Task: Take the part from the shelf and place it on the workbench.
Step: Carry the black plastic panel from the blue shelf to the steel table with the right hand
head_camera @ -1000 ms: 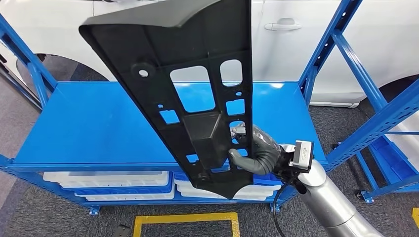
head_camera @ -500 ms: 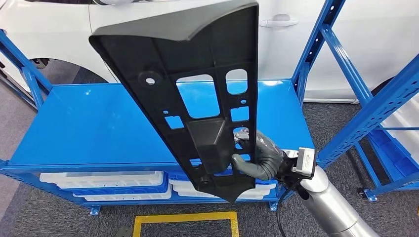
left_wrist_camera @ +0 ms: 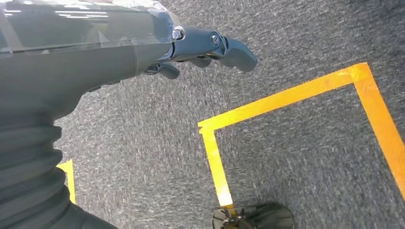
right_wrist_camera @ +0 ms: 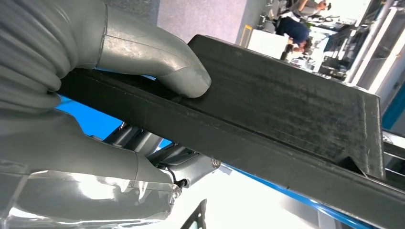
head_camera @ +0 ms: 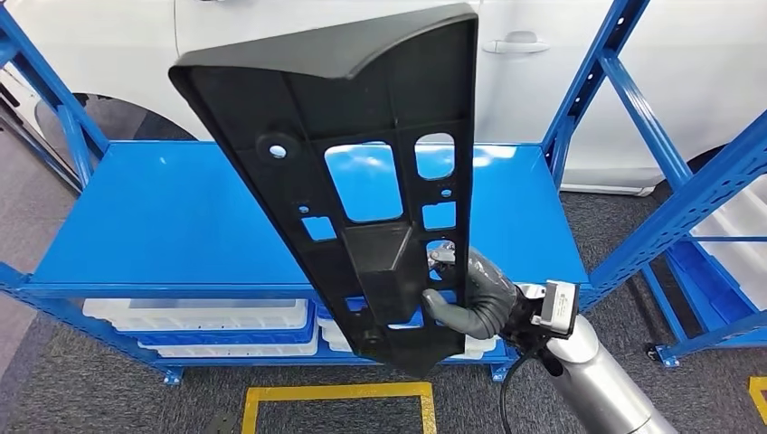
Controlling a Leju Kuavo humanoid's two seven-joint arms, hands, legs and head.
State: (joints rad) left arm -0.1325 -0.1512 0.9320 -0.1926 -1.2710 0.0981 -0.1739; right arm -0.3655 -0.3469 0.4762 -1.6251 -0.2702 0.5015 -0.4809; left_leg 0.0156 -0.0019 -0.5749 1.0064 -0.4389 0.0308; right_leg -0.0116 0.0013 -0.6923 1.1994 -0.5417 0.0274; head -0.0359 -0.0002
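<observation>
Blue steel shelving fills the space ahead, with a white car (head_camera: 633,81) parked behind it and grey carpet marked by yellow tape (head_camera: 335,398) below. A flat blue shelf top (head_camera: 172,226) stretches across the frame, white bins (head_camera: 199,316) stacked under it.

The right hand (head_camera: 466,289) grasps the black plastic part (head_camera: 362,181) near its narrow lower end, thumb pressed on one face and fingers (right_wrist_camera: 157,157) wrapped behind the edge. The part stands nearly upright in the air, above the shelf top's front edge and toward its right side, its broad end rising high over the hand. It touches no surface.

The left hand (left_wrist_camera: 210,47) hangs down over the carpet, holding nothing, its fingers loosely apart.

The step in hand looks like carrying the part to the workbench. Because the hold sits at the narrow end and most of the part's length rides above it, the part probably wants to tip; slow wrist motion and a firm squeeze should keep it steady. Tilting it flat only once it is over the surface, and lowering the broad end gently, would probably avoid knocking the shelf posts (head_camera: 624,81) on the right.
</observation>
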